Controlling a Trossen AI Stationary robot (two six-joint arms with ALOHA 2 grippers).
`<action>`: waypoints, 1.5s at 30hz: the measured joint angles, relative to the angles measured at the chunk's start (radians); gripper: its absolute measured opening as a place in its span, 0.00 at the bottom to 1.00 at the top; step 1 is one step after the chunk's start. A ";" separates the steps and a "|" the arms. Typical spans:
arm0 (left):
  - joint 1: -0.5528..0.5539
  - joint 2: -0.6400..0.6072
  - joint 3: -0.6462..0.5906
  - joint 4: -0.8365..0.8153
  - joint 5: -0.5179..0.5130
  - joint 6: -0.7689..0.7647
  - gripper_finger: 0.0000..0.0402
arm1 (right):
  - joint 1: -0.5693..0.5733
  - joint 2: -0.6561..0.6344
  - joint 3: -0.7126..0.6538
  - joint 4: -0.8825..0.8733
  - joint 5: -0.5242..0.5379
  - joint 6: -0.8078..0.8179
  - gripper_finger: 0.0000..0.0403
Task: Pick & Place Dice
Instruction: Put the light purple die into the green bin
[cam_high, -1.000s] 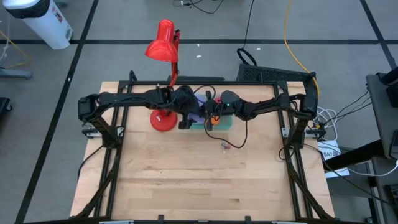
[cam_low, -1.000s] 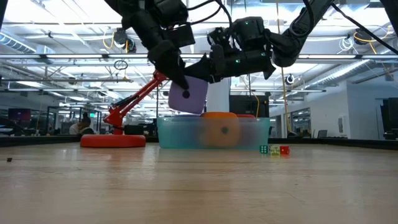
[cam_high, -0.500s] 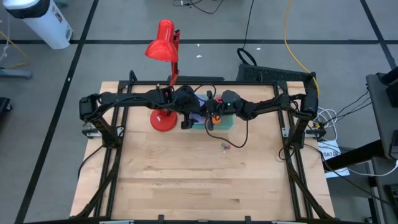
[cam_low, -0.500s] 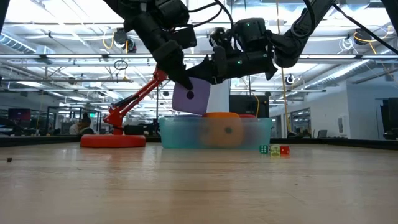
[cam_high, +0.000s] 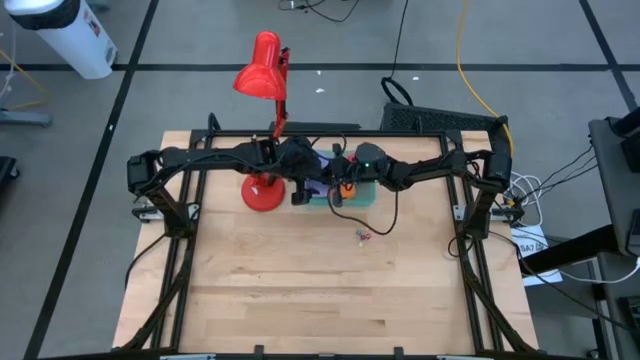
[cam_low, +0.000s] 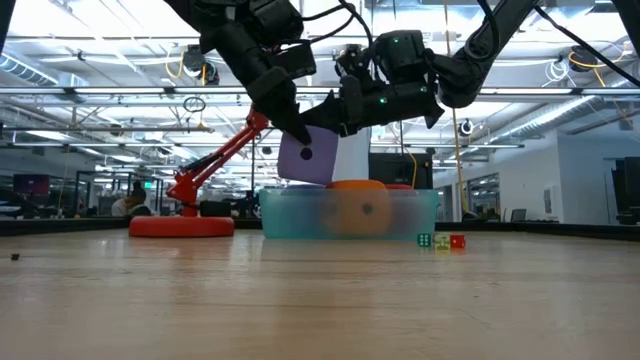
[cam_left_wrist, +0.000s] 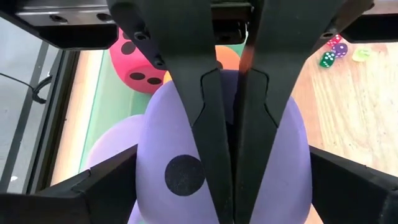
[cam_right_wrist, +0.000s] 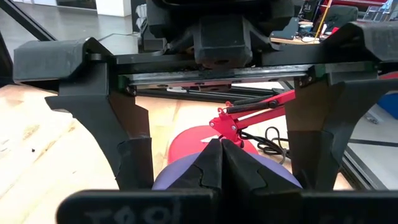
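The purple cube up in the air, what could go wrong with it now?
The lavender die, squeezed in the left gripper, hangs just inside the clear bin's end wall in the low view, so if dropped it might clip the rim and tumble out. The right gripper's shut tips sit right against it and could nudge it loose. The bin already holds an orange die, a red die and a second lavender die, so it may bounce off them.

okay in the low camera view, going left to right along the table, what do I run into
red lamp base → lavender die held up by the left gripper, just above the bin's left end → clear bin with the orange die inside → small dice on the table
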 joint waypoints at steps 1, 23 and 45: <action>0.000 0.000 0.000 0.000 -0.004 0.000 1.00 | 0.000 0.000 0.000 0.000 0.000 0.000 0.00; -0.012 0.006 -0.040 0.028 -0.077 0.079 1.00 | 0.007 0.003 0.000 0.079 0.001 0.046 0.00; -0.019 0.010 -0.087 0.112 -0.061 0.099 1.00 | 0.118 -0.056 -0.001 0.080 0.190 -0.147 0.00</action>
